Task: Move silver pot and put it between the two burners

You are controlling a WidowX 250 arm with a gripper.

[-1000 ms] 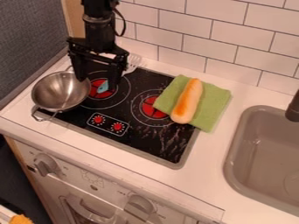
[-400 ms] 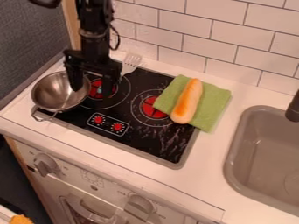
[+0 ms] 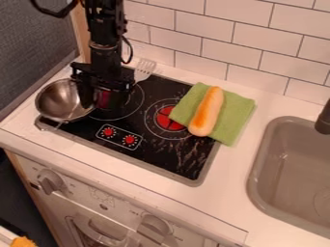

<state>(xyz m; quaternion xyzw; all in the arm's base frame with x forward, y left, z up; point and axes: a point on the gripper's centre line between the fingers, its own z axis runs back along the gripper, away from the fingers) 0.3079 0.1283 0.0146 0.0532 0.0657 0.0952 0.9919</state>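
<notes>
Silver pot (image 3: 59,100) sat mid-L of frame, at L side of stove (image 3: 169,161), handle twd lower L. Gripper (image 3: 101,105), upper L, pointed down w/ fingers wide apart: one over pot's R side, other above L burner (image 3: 103,99); contact w/ pot unclear. R burner (image 3: 169,120) nr ctr; bread (image 3: 207,111) on green cloth (image 3: 240,112) R of ctr; white fork (image 3: 144,70) upper L.

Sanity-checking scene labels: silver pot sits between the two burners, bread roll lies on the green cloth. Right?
Pot position is wrong. The camera view shows the silver pot at the picture-left edge of the stovetop, left of both burners, not between them. The bread roll does lie on the green cloth.
</notes>
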